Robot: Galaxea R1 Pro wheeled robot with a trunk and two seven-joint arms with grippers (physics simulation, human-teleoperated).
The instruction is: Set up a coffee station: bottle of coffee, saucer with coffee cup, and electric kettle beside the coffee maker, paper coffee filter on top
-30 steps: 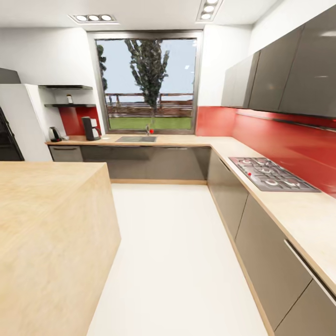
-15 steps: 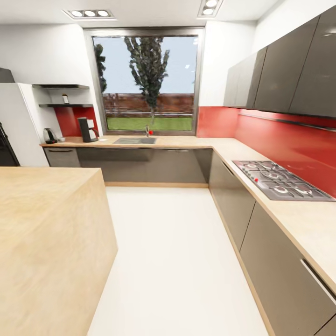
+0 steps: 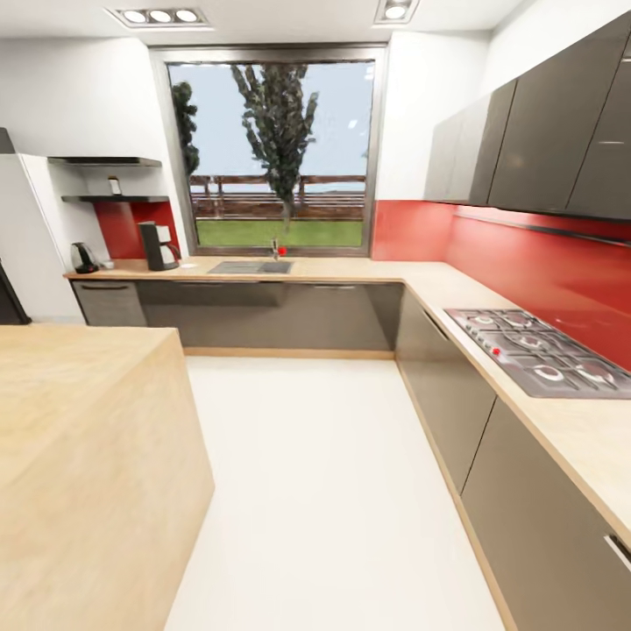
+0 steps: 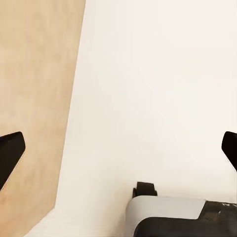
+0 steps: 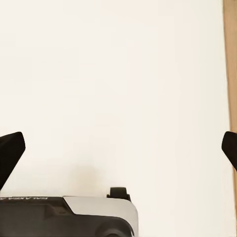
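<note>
Countertop (image 3: 350, 265), coffee maker (image 3: 158, 245), electric kettle (image 3: 84, 258)

I am holding my left gripper (image 4: 118, 148) with its fingers spread wide, both dark fingertips (image 4: 11, 154) sitting at the frame's opposite sides, pointing down with nothing between them. My right gripper (image 5: 118, 148) is hanging the same way, fingers (image 5: 12, 153) parted, and part of my base (image 5: 94, 216) is showing beneath it.

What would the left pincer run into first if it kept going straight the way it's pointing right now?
Probably the plain white floor. The open left pincer points down at it, with nothing between the fingertips and the floor. The light wooden island side lies off to one edge, likely outside that line.
</note>
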